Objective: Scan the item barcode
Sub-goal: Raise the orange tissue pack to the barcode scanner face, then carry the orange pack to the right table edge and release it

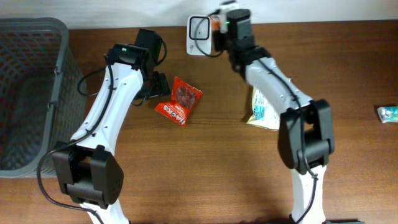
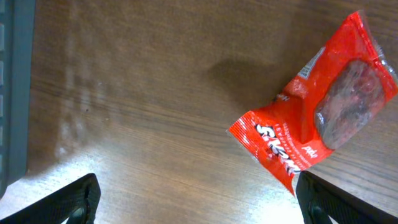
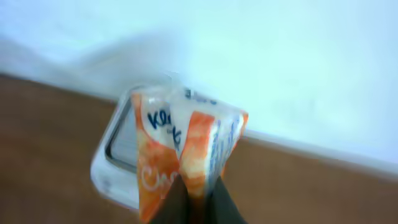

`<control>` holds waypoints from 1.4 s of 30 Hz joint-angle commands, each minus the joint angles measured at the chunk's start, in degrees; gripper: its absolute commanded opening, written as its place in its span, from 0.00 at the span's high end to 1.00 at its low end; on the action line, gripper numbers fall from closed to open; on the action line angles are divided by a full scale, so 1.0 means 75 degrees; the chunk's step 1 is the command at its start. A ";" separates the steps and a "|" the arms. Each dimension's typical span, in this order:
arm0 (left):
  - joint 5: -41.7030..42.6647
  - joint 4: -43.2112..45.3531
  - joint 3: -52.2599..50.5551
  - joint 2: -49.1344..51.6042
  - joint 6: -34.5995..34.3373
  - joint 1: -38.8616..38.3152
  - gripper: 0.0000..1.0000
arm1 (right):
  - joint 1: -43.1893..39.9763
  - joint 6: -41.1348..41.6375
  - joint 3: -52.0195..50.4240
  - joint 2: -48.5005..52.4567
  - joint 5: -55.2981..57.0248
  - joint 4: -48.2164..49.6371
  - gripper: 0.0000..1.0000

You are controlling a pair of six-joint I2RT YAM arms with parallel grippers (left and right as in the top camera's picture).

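One white scanner [image 1: 198,28] is sitting at the far edge of the bench [image 1: 224,155]; one grey basket [image 1: 31,93] is standing well to the scanner's left. Four packets are showing: one orange-and-white packet [image 3: 186,143] held in the air by the right gripper; one red snack packet [image 1: 180,101] lying in front of the scanner; one yellow-and-teal packet [image 1: 262,111] in front of the scanner and to its right, partly under the right arm; one small packet [image 1: 387,113] far to the scanner's right. The right gripper [image 3: 196,202] is pinching fully closed on the orange-and-white packet's lower edge; the packet is standing up from the fingers, its long axis running away from the gripper, creased down the middle, with the scanner's window just behind it. The left gripper [image 2: 198,202] is hanging wide open over the bench, holding nothing, with the red snack packet lying near one finger.
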 commanded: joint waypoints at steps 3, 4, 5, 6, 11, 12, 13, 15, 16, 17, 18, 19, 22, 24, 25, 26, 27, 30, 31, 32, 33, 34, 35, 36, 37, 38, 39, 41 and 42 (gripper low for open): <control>0.0023 0.0009 -0.0015 0.0012 0.0090 0.0041 0.01 | 0.0332 -0.3177 0.0058 0.1110 0.1061 0.2463 0.96; 0.0023 0.0009 -0.0015 0.0012 0.0090 0.0041 0.01 | 0.0332 -0.3879 0.0058 0.1346 0.0901 0.2512 0.96; 0.0023 0.0009 -0.0015 0.0012 0.0090 0.0041 0.01 | 0.0347 -0.4199 0.0058 0.1448 0.0892 0.2512 0.96; 0.0023 0.0009 -0.0015 0.0012 0.0090 0.0041 0.01 | 0.0347 -0.4197 0.0058 0.1472 0.0866 0.2532 0.96; 0.0023 0.0012 -0.0015 0.0012 0.0090 0.0041 0.01 | 0.0361 -0.4855 0.0058 0.1469 0.0871 0.3229 0.96; 0.0023 0.0009 -0.0015 0.0012 0.0090 0.0041 0.01 | 0.0361 -0.5450 0.0058 0.1469 0.0868 0.3666 0.96; 0.0023 0.0009 -0.0015 0.0012 0.0090 0.0041 0.01 | 0.0361 -0.6216 0.0058 0.1469 0.0833 0.4255 0.96; 0.0023 0.0009 -0.0015 0.0012 0.0090 0.0041 0.01 | 0.0358 -0.6540 0.0058 0.1472 0.0484 0.4232 0.96; 0.0023 0.0009 -0.0015 0.0012 0.0090 0.0041 0.01 | 0.0358 -0.6540 0.0058 0.1472 -0.0239 0.3518 0.96; 0.0023 0.0009 -0.0015 0.0012 0.0090 0.0041 0.01 | 0.0353 -0.6540 0.0058 0.1475 -0.0653 0.3174 0.96; 0.0023 0.0009 -0.0015 0.0012 0.0090 0.0041 0.01 | 0.0353 -0.6543 0.0058 0.1542 -0.0962 0.2975 0.96; 0.0023 0.0009 -0.0015 0.0012 0.0090 0.0041 0.01 | 0.0353 -0.6543 0.0058 0.1559 -0.0941 0.3008 0.96; 0.0023 0.0009 -0.0015 0.0012 0.0090 0.0041 0.01 | 0.0347 -0.5939 0.0058 0.1556 0.0329 0.3774 0.96; 0.0023 0.0009 -0.0015 0.0012 0.0090 0.0041 0.01 | 0.0280 -0.4628 0.0058 0.1352 0.1915 0.4549 0.96; 0.0023 0.0009 -0.0015 0.0012 0.0090 0.0041 0.01 | 0.0172 -0.3870 0.0058 0.1174 0.2463 0.4511 0.96; 0.0023 0.0009 -0.0015 0.0012 0.0090 0.0041 0.01 | 0.0006 -0.2707 0.0058 0.1011 0.3273 0.4403 0.96; 0.0023 0.0009 -0.0015 0.0012 0.0093 0.0041 0.01 | -0.0291 -0.1705 0.0058 0.0743 0.3984 0.3555 0.96; 0.0023 0.0009 -0.0015 0.0012 0.0090 0.0041 0.01 | -0.1489 0.0230 0.0058 0.0125 0.4062 0.0321 0.96; 0.0023 0.0009 -0.0015 0.0012 0.0093 0.0041 0.01 | -0.1915 0.0749 0.0058 0.0026 0.4013 -0.0495 0.96; 0.0023 0.0009 -0.0015 0.0012 0.0090 0.0041 0.01 | -0.2381 0.1241 0.0058 -0.0023 0.4007 -0.1370 0.96; 0.0023 0.0009 -0.0015 0.0012 0.0090 0.0041 0.01 | -0.2906 0.1445 0.0058 -0.0026 0.3783 -0.2157 0.96; 0.0023 0.0009 -0.0015 0.0012 0.0093 0.0041 0.01 | -0.3442 0.1445 0.0058 -0.0026 0.3171 -0.2879 0.96; 0.0023 0.0009 -0.0015 0.0012 0.0090 0.0041 0.01 | -0.3896 0.1445 0.0058 -0.0026 0.2492 -0.3386 0.96; 0.0023 0.0009 -0.0015 0.0012 0.0090 0.0041 0.01 | -0.4406 0.1443 0.0058 -0.0026 0.1655 -0.3879 0.96; 0.0023 0.0012 -0.0015 0.0012 0.0093 0.0041 0.01 | -0.4980 0.1443 0.0058 -0.0023 0.0836 -0.4237 0.96; 0.0023 0.0009 -0.0015 0.0012 0.0090 0.0041 0.01 | -0.5458 0.1445 0.0058 -0.0023 0.0160 -0.4436 0.96; 0.0023 0.0009 -0.0015 0.0012 0.0090 0.0041 0.01 | -0.5875 0.1445 0.0058 -0.0023 -0.0061 -0.4616 0.96; 0.0023 0.0009 -0.0015 0.0012 0.0090 0.0041 0.01 | -0.6679 0.1454 0.0055 0.0023 0.0213 -0.4908 0.96; 0.0023 0.0009 -0.0015 0.0012 0.0090 0.0041 0.01 | -0.7122 0.1740 0.0055 0.0070 0.0227 -0.4963 0.96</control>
